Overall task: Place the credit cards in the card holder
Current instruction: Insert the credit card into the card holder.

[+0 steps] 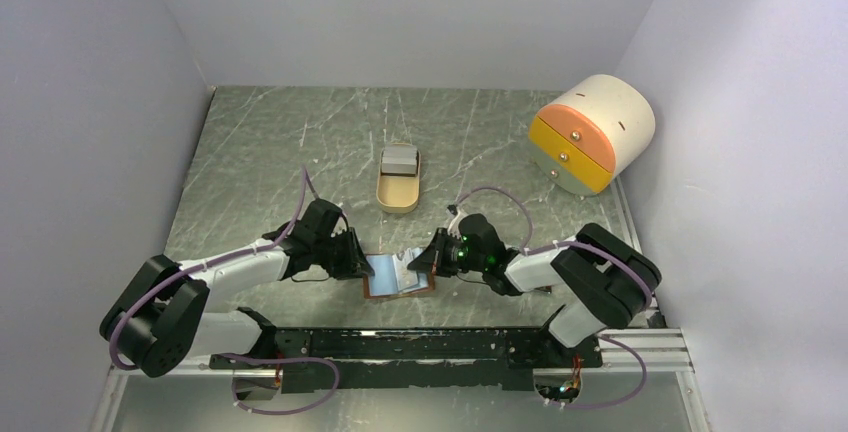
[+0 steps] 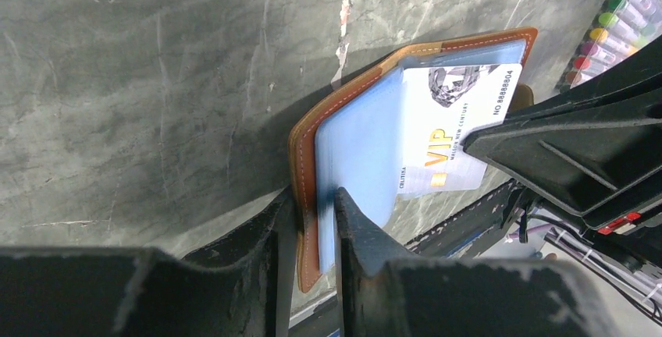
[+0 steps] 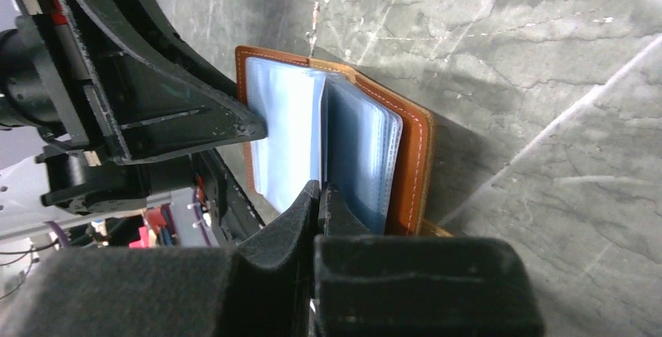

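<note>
**Q:** Overhead view: what lies between the two arm tips?

**A:** A small brown leather fold-over card holder (image 1: 400, 280). It lies opened on the grey-green marbled desk (image 1: 260, 152), close to the near edge. Pale blue clear plastic sleeves fill its inside.

**Q:** Left wrist view: how do the left fingers (image 2: 347, 216) stand?

**A:** They are closed to a narrow slot over the card holder's outer edge. The stitched leather cover and one blue sleeve sit in that slot, touched on both sides.

**Q:** Where is the card?

**A:** A white rectangular plastic credit card (image 2: 460, 111), printed "VIP" in gold with a number along one edge, lies across the other page of the card holder. One side of it meets the blue sleeve. Whether that side has entered a pocket cannot be told.

**Q:** And the right fingers (image 3: 320, 196)?

**A:** They are fully closed, tips together. In the left wrist view their tip grips the credit card at the numbered edge. In the right wrist view the tips rest among the raised blue sleeves, and the card's face is not visible.

**Q:** What else is on the desk?

**A:**
- A tan oval tray (image 1: 398, 197) carrying a grey block (image 1: 399, 160) sits farther from the arms, well apart from the card holder.
- A cream and orange drum-shaped drawer unit (image 1: 600, 122) stands at the far right.
- A row of coloured pens (image 2: 613, 29) in clear packaging shows at the corner of the left wrist view.
</note>
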Robot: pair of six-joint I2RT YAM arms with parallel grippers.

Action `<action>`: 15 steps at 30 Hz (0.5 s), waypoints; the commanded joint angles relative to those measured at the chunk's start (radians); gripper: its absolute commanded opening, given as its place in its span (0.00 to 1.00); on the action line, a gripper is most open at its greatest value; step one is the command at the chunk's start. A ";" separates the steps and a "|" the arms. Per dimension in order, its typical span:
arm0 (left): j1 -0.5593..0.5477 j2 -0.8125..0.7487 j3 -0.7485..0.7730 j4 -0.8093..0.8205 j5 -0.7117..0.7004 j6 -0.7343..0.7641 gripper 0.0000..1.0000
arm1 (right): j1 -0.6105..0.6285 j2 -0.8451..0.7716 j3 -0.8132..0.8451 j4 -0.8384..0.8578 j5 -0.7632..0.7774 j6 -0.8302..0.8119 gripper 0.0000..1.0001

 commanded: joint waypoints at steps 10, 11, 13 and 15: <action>0.009 0.010 -0.012 0.002 -0.030 0.016 0.28 | 0.009 0.137 -0.080 0.392 -0.087 0.151 0.00; 0.008 0.010 -0.014 0.004 -0.030 0.016 0.29 | 0.010 0.146 -0.080 0.401 -0.090 0.155 0.00; 0.009 0.013 -0.011 0.003 -0.031 0.016 0.29 | 0.014 0.159 -0.081 0.421 -0.095 0.158 0.00; 0.009 0.013 -0.010 0.004 -0.028 0.016 0.29 | 0.017 0.166 -0.082 0.426 -0.095 0.158 0.00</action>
